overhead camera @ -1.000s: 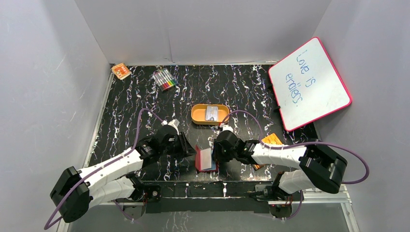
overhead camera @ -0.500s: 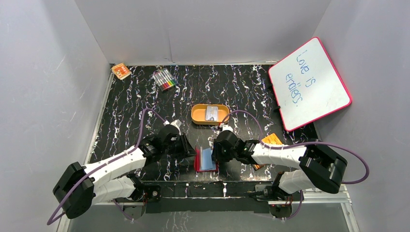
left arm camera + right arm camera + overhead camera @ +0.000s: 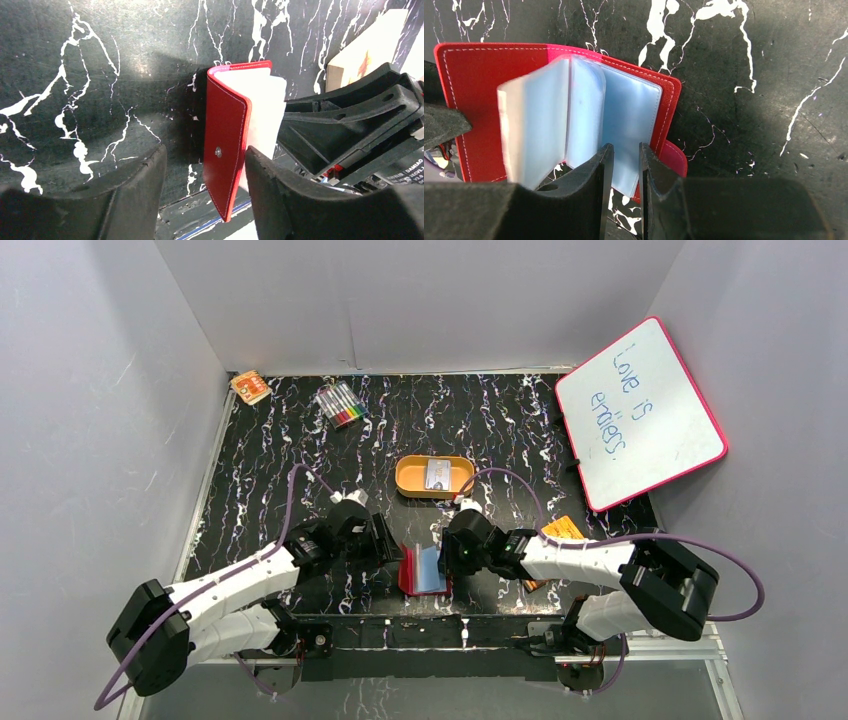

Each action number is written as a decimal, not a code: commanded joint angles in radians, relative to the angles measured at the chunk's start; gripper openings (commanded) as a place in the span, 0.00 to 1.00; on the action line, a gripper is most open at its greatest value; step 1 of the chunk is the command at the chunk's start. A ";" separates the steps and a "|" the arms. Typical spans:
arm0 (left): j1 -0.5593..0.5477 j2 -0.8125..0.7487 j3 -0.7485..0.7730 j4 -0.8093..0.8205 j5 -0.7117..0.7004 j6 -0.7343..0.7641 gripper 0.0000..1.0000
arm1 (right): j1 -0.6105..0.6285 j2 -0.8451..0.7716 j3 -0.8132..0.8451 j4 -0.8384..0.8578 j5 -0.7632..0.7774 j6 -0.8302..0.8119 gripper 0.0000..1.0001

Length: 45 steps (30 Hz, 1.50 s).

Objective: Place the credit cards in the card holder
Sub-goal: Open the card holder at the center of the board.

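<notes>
the card holder (image 3: 422, 571) sits at the near edge of the black marbled surface (image 3: 480, 420), between the two arms, half open, its red cover raised on the left and its pale blue pockets (image 3: 589, 115) fanned upward. it looks light and floppy: a soft leather-like cover with a snap stud (image 3: 218, 152), and thin, glossy pocket leaves that would likely bend and slip. it is probably best taken by the stitched cover edge, with the leaves only nudged apart. the left end effector (image 3: 203, 152) straddles the raised cover with its jaws well apart, a clear gap on one side, so it has hold of nothing. the right end effector (image 3: 626, 150) is at the holder's right edge, its jaws only narrowly parted over the outermost pocket leaf; i cannot tell whether it pinches that leaf or merely hovers above it. one of the credit cards (image 3: 437, 474) lies farther back in an orange oval tin (image 3: 403, 480), well apart from the holder. it looks thin, stiff and smooth, so i'd expect it to be awkward to lift flat and easier taken by an edge. an orange booklet (image 3: 561, 529) lies beside the right arm.
</notes>
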 commanded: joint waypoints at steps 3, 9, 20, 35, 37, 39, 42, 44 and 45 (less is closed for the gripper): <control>0.000 -0.037 0.018 -0.021 -0.027 -0.010 0.69 | -0.005 -0.029 -0.005 -0.044 0.005 -0.019 0.34; 0.000 -0.050 0.033 0.018 -0.008 -0.013 0.85 | -0.005 -0.017 0.010 -0.047 0.005 -0.027 0.34; -0.005 0.061 0.119 0.066 0.065 0.056 0.89 | -0.005 0.003 0.031 -0.051 0.001 -0.041 0.34; -0.020 0.111 0.014 0.044 0.027 0.074 0.46 | -0.005 -0.027 0.023 -0.084 0.009 -0.037 0.34; -0.020 0.107 0.001 0.039 0.017 0.074 0.39 | -0.005 -0.034 0.020 -0.089 0.010 -0.036 0.35; -0.020 0.108 -0.008 0.031 0.008 0.071 0.35 | -0.006 -0.040 0.017 -0.094 0.012 -0.036 0.35; -0.020 0.114 -0.017 0.030 -0.003 0.071 0.28 | -0.005 -0.047 0.015 -0.101 0.016 -0.033 0.35; -0.020 0.115 -0.024 0.030 -0.012 0.069 0.23 | -0.006 -0.059 0.010 -0.106 0.020 -0.030 0.36; -0.021 0.113 -0.030 0.030 -0.018 0.068 0.21 | -0.006 -0.065 0.009 -0.110 0.024 -0.028 0.36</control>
